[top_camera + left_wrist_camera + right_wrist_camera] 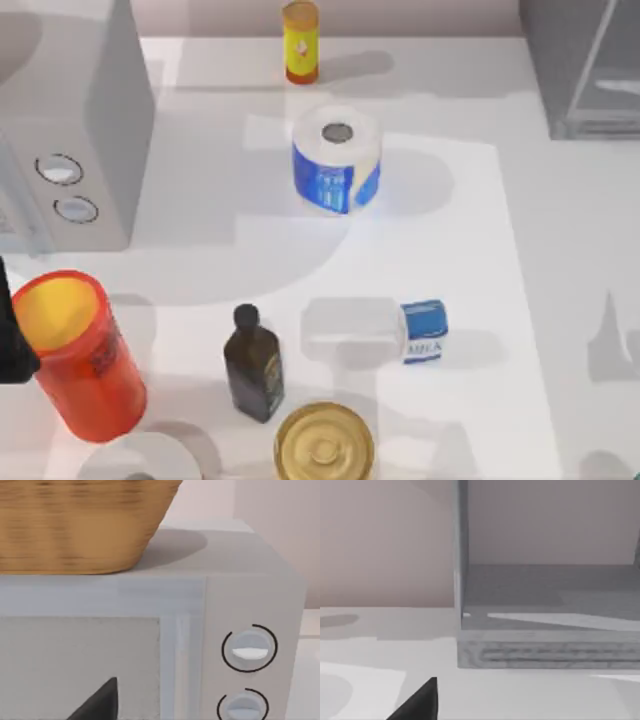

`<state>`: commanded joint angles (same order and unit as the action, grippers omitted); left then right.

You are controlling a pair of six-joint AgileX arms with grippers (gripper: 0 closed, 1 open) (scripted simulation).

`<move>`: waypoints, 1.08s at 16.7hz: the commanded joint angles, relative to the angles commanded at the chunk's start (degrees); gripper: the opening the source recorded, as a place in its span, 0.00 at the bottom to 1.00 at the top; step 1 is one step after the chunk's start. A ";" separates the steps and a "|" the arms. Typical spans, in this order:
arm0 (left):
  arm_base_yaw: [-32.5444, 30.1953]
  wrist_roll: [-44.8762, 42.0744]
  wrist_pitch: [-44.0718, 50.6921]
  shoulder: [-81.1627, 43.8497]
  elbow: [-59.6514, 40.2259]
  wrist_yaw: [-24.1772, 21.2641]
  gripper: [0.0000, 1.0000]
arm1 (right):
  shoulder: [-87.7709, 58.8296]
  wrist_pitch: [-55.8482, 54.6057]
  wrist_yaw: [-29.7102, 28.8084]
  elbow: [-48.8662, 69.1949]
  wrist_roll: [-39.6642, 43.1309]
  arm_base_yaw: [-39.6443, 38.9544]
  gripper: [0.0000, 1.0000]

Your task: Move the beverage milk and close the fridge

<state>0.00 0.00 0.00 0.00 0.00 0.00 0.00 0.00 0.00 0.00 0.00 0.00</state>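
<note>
Bright, even light floods the white table [560, 300], and there's no glare anywhere. Soft grey shadows spread away from the paper roll [336, 160]: its own falls to the right, and a broad darker patch lies to its left, running toward the light grey box [70, 130]. Edges look slightly soft throughout. In the left wrist view, the wicker basket [80, 525] on that box is blurred and casts a shadow across the box's top.
</note>
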 joint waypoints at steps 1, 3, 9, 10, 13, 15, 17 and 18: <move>0.00 0.00 0.00 0.00 0.00 0.00 1.00 | 0.00 0.00 0.00 0.00 0.00 0.00 1.00; 0.00 0.00 0.00 0.00 0.00 0.00 1.00 | -0.58 -0.66 -0.30 0.08 -0.14 -0.68 1.00; 0.00 0.00 0.00 0.00 0.00 0.00 1.00 | -12.45 -12.03 -12.99 0.48 -0.23 -16.00 1.00; 0.00 0.00 0.00 0.00 0.00 0.00 1.00 | -14.87 -14.26 -16.32 0.51 -0.25 -19.11 1.00; 0.00 0.00 0.00 0.00 0.00 0.00 1.00 | -20.84 -19.66 -25.55 0.58 -0.42 -25.02 1.00; 0.00 0.00 0.00 0.00 0.00 0.00 1.00 | -24.71 -23.47 -30.99 0.76 -0.59 -28.02 1.00; 0.00 0.00 0.00 0.00 0.00 0.00 1.00 | -28.66 -27.20 -36.31 0.91 -0.73 -32.89 1.00; 0.00 0.00 0.00 0.00 0.00 0.00 1.00 | -30.87 -29.28 -38.98 0.98 -0.80 -35.65 1.00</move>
<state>0.00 0.00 0.00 0.00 0.00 0.00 -30.87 -29.28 -38.98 0.98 -0.80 -35.65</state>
